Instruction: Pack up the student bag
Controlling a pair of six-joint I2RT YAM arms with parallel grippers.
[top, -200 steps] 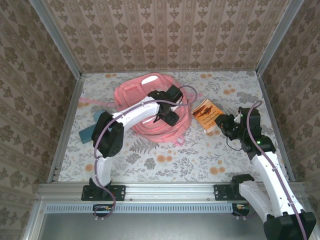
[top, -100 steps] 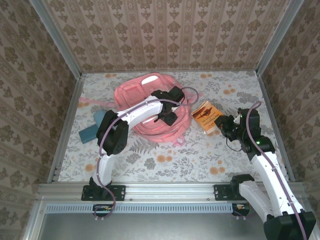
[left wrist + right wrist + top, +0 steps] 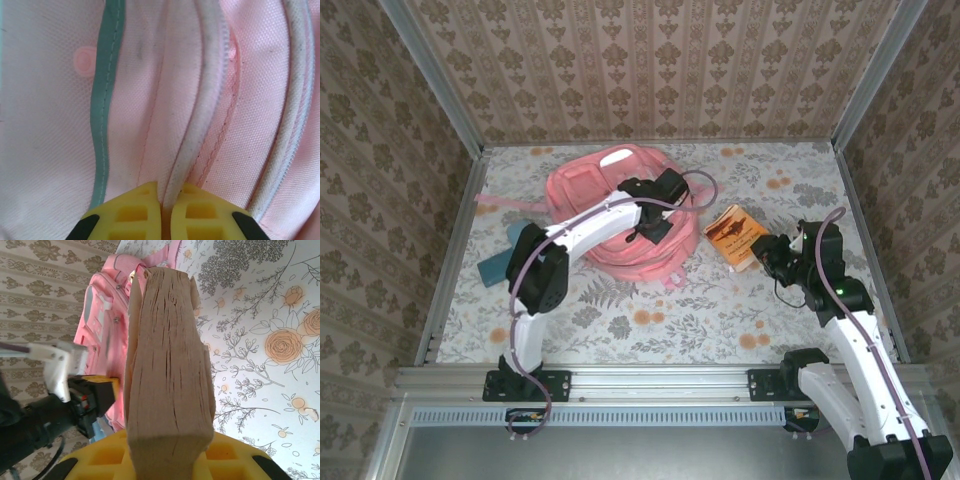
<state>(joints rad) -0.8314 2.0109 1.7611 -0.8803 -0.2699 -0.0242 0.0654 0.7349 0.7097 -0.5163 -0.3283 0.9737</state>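
Observation:
The pink student bag (image 3: 595,205) lies at the back middle of the table. My left gripper (image 3: 653,228) sits on the bag's right side. In the left wrist view it (image 3: 166,202) is shut on a white piped seam (image 3: 200,125) of the bag's pink fabric (image 3: 55,125). My right gripper (image 3: 767,250) is shut on a thick book with an orange cover (image 3: 731,230), just right of the bag. The right wrist view looks along the book's brown page edge (image 3: 167,365) between the yellow pads (image 3: 225,455), with the bag (image 3: 105,305) beyond it.
A teal-blue flat item (image 3: 496,265) and another bluish piece (image 3: 517,233) lie left of the bag, beside the left arm. A thin pink strap (image 3: 492,203) trails toward the left wall. Patterned walls close in the table on three sides. Floral tabletop (image 3: 670,320) lies open in front.
My left gripper has closed on the bag's white seam, and the bag has shifted slightly to the left. The right gripper with the book has edged a little toward the near right.

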